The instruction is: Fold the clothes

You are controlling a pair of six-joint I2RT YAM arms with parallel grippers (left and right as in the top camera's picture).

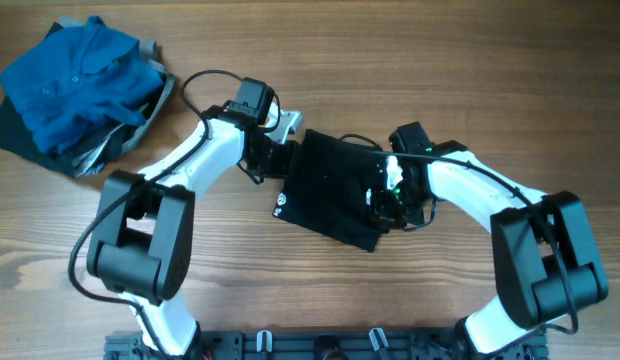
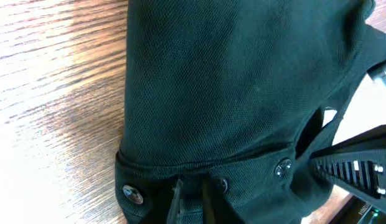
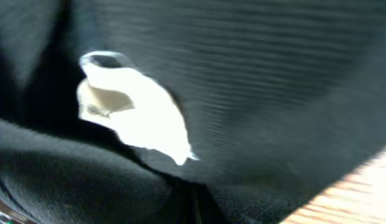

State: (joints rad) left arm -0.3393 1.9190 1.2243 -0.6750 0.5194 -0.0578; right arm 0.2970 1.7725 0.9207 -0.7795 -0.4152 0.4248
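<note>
The clothes are one black garment (image 1: pixel 330 190), lying folded into a compact slanted rectangle at the table's middle. A small white logo (image 1: pixel 281 209) shows near its lower left corner and a white neck tag (image 1: pixel 393 175) near its right edge. My left gripper (image 1: pixel 282 152) is at the garment's upper left edge. In the left wrist view its fingers (image 2: pixel 190 200) are shut on a fabric fold (image 2: pixel 230 93) beside small buttons (image 2: pixel 132 194). My right gripper (image 1: pixel 390 205) is at the right edge. In the right wrist view its fingers (image 3: pixel 193 208) are shut on black fabric just below the tag (image 3: pixel 137 115).
A bright blue collared shirt (image 1: pixel 75 75) lies crumpled at the back left corner on a grey cloth (image 1: pixel 140 122) and a dark piece (image 1: pixel 15 130). The wooden table (image 1: pixel 290 290) surrounds the garment. A black rail (image 1: pixel 320 347) runs along the front edge.
</note>
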